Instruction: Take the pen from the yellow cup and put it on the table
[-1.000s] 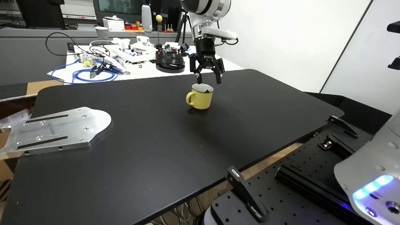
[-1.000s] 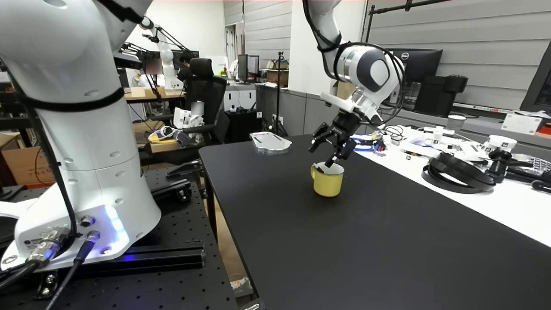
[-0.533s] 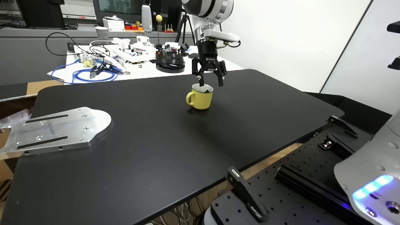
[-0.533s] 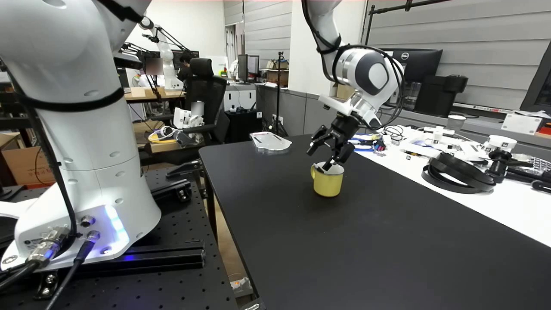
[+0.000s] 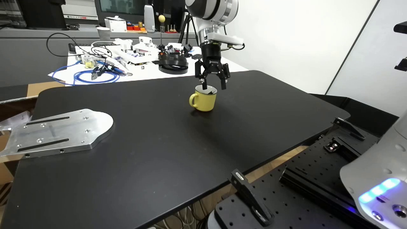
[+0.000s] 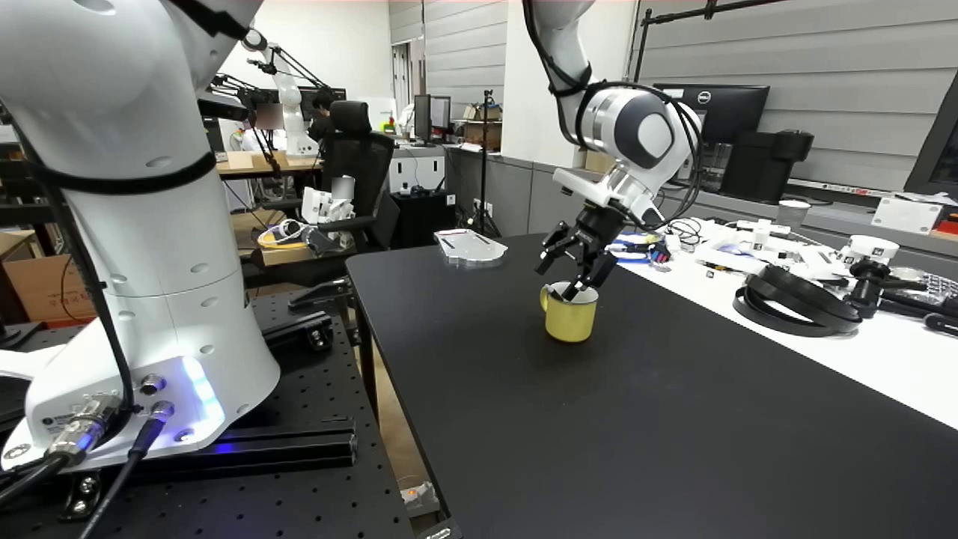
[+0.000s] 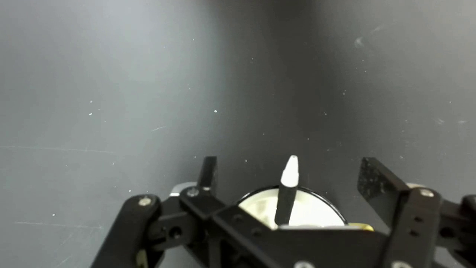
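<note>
Slim black pen with white tapered end (image 7: 287,193): is leaning in the small, squat, enamel-looking yellow mug (image 5: 205,102), its white end reaching past the dark rim in the wrist view.
Black two-finger gripper (image 5: 214,85): is hanging at the mouth of the mug, its fingers (image 7: 209,173) standing wide apart and gripping nothing.
Pen from the gripper: in the wrist view the pen is coming up about midway between both fingers, touching neither of them.
Long axis of the pen: is running nearly square to the line from finger to finger, so a squeeze from both sides should be suiting it.
Mouth of the mug: in an exterior view one fingertip (image 5: 204,84) is overlapping it, the other is standing to the right; whether any is reaching inside, I cannot tell.
Matte black rectangular tabletop (image 5: 152,152): is carrying the mug and is waiting for the pen.
Change since one second: the fingertips are sitting a little lower, while the mug is keeping its same place.
</note>
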Tool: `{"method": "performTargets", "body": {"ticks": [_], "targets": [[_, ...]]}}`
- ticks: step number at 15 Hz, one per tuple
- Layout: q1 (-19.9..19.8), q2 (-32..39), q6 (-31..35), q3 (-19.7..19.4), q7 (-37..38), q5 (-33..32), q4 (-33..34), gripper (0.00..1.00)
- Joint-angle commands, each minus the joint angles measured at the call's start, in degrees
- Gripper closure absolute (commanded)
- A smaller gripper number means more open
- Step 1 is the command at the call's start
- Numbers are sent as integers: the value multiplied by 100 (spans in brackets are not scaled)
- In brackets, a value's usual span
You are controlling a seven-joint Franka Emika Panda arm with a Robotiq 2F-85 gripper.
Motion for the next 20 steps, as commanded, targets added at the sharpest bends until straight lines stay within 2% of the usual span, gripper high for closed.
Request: {"method": "performTargets", "body": {"ticks": [1,7,11,13,14,16,20], "targets": [[-13,-261,226,0,-37,100,-284,33],[-17,-388,505,8,-79,104,-424,75],[-51,-401,387,-3,5,211,-379,100],[-86,-391,266,-3,-21,292,-336,100],[-36,-417,306,-44,28,232,-372,74],[-36,-426,247,-36,-16,225,-385,72],[-14,-422,209,-33,-8,216,-421,45]]}}
